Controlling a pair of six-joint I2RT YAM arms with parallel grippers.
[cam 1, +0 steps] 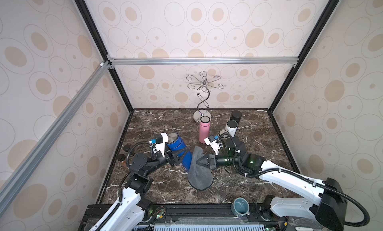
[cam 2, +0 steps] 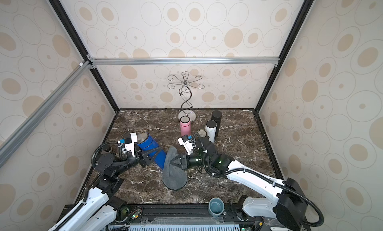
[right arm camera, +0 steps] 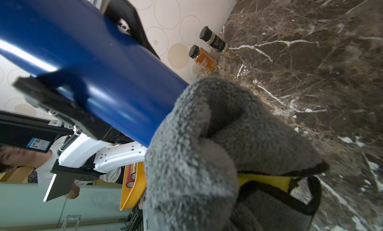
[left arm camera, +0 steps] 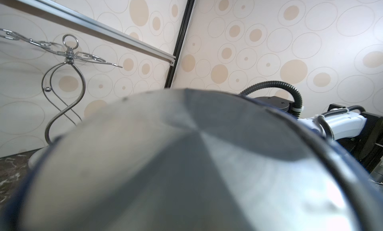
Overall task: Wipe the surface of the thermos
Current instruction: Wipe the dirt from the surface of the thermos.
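Note:
The blue thermos (cam 1: pixel 177 145) (cam 2: pixel 150 146) is held tilted above the marble table, silver end up toward the back left. My left gripper (cam 1: pixel 179 154) (cam 2: pixel 153 155) is shut on its middle. In the left wrist view that silver end (left arm camera: pixel 176 167) fills the lower picture and hides the jaws. My right gripper (cam 1: pixel 200 161) (cam 2: pixel 173 160) is shut on a grey cloth (cam 1: pixel 200 175) (cam 2: pixel 174 176). The cloth (right arm camera: pixel 196 147) is pressed against the lower end of the blue thermos (right arm camera: pixel 93 74) and hangs above the table. Its yellow lining shows at its opening.
A pink thermos (cam 1: pixel 204 130), a white one (cam 1: pixel 231 127) and a black one (cam 1: pixel 236 116) stand behind the right wrist, before a chrome cup stand (cam 1: pixel 203 95). Two spice jars (cam 1: pixel 126 148) (right arm camera: pixel 204 57) sit at the left wall. A grey-blue cup (cam 1: pixel 241 206) rests on the front rail.

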